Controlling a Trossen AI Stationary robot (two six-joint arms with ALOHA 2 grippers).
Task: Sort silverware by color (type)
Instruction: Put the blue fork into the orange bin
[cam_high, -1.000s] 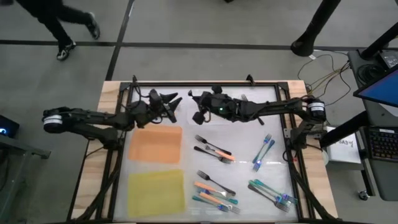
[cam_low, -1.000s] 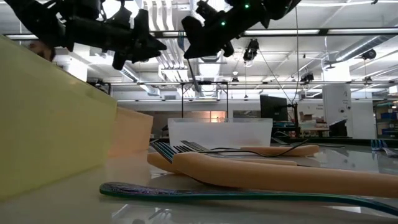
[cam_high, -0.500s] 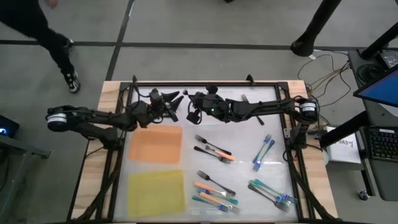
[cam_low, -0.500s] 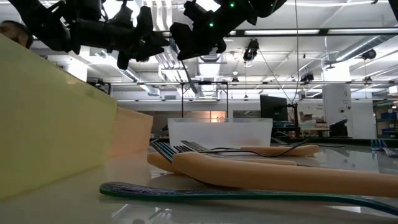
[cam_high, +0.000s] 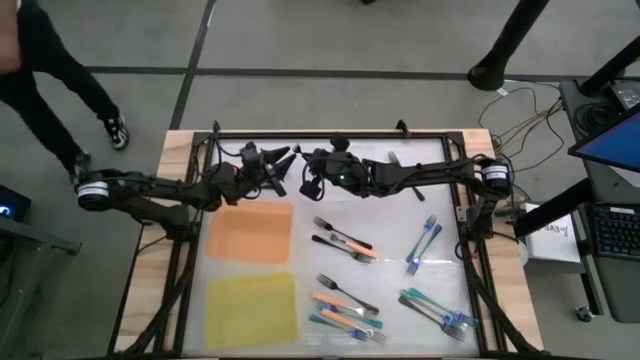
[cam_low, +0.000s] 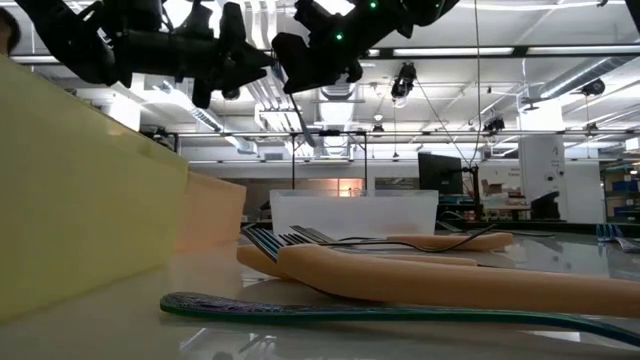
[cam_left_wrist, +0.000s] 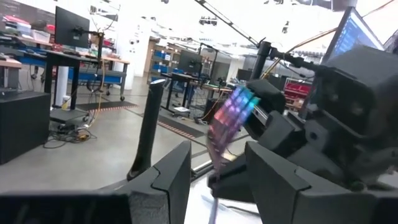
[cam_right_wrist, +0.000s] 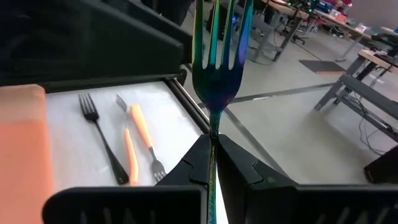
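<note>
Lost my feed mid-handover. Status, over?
Right gripper shut on iridescent fork, raised at table's far side. Left gripper open, facing it, fork just beyond its fingertips, not gripped. Nothing in the way.

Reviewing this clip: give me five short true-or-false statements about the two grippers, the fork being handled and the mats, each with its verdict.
1. The right gripper is shut on an iridescent fork, tines pointing away from the wrist. True.
2. The left gripper also clamps a fork. False: its fingers stand apart and hold nothing, with the raised fork showing beyond them.
3. Both grippers are raised near the table's far edge, beyond the orange mat. True.
4. Forks already lie on the yellow mat. False: both mats are bare, and the loose forks lie to the mats' right in the high view.
5. The right wrist view shows two orange-handled forks beside a black fork. True.
</note>
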